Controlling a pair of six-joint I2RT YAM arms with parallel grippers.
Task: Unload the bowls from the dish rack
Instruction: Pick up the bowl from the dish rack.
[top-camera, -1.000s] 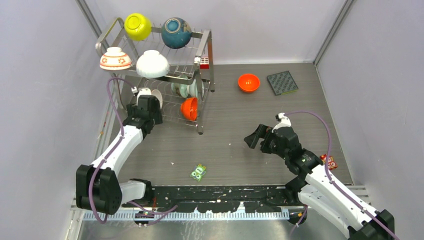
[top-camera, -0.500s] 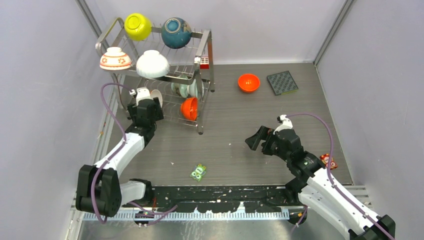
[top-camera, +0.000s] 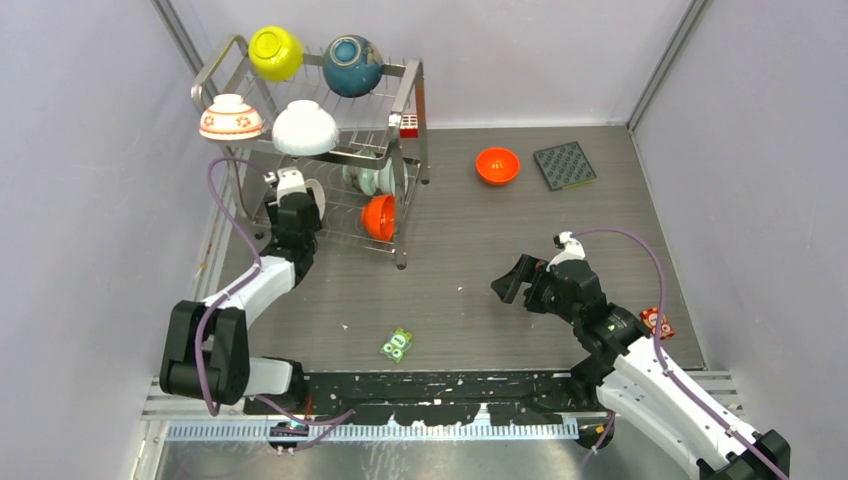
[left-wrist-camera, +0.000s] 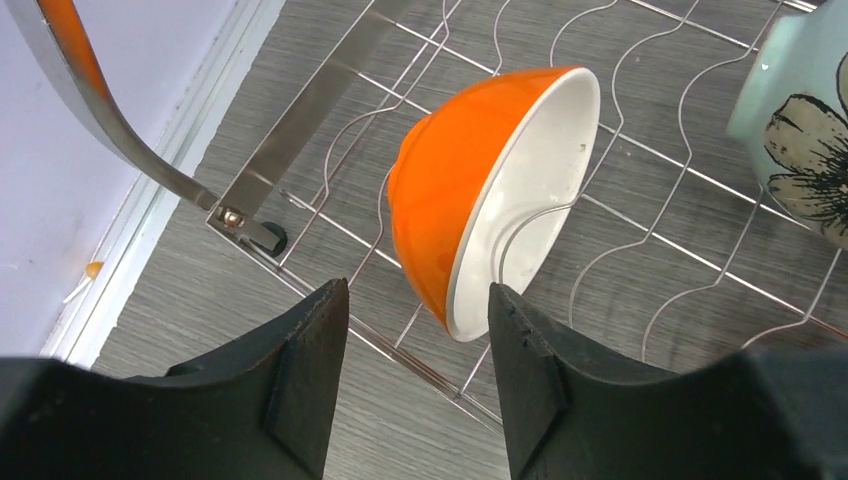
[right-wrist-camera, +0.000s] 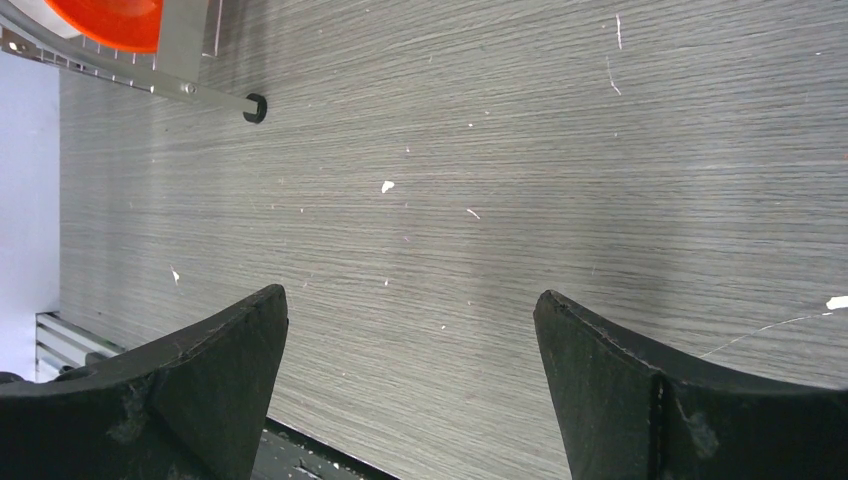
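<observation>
From above, the dish rack (top-camera: 412, 100) stands in the far left corner of the desk (top-camera: 460, 230). My left pincer (top-camera: 298, 192) is at its lower tier, tips hidden, and has pushed closer in than a second ago. My right pincer (top-camera: 510, 278) hangs mid-desk, barely moved.

At my left wrist, my left fingers (left-wrist-camera: 300, 370) are parted and empty. The orange bowl (left-wrist-camera: 450, 190) stands on edge just beyond them, and a pale flowered bowl (left-wrist-camera: 800, 120) is cut off at the right.

At my right wrist, my right fingers (right-wrist-camera: 200, 370) are spread wide over the desk, holding nothing.
</observation>
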